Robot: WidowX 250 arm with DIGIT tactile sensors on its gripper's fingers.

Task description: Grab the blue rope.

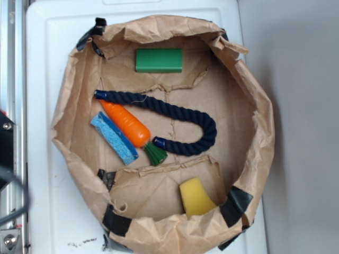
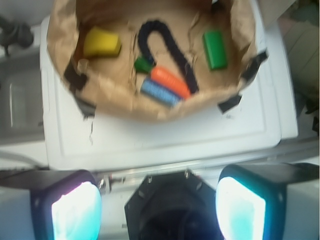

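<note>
- Hand (image 2: 159, 200) sits at the bottom of the wrist view w/ its two fingers (image 2: 75, 207) spread wide, nothing between them, so it's released and empty. It's on the move, off the desk (image 1: 47, 211), well short of the paper bag (image 1: 254, 174) rim.
- Blue rope (image 1: 175, 114) lies inside the bag, straight ahead of the hand and well apart from it. In the wrist view it's an upside-down U, bend at the far side.
- In the exterior view, going left to right: one capped end top left, long run slanting down-right, then the hook bend, w/ the other cap back by the carrot (image 1: 127, 124) leaves.
- Carrot touches the rope's left stretch; sponge (image 1: 114, 137) is just beside the carrot.
- Imo the right bend is the free part to go for.
- Hard to see: wrist view is blurry, and the exterior view doesn't really show the hand.
</note>
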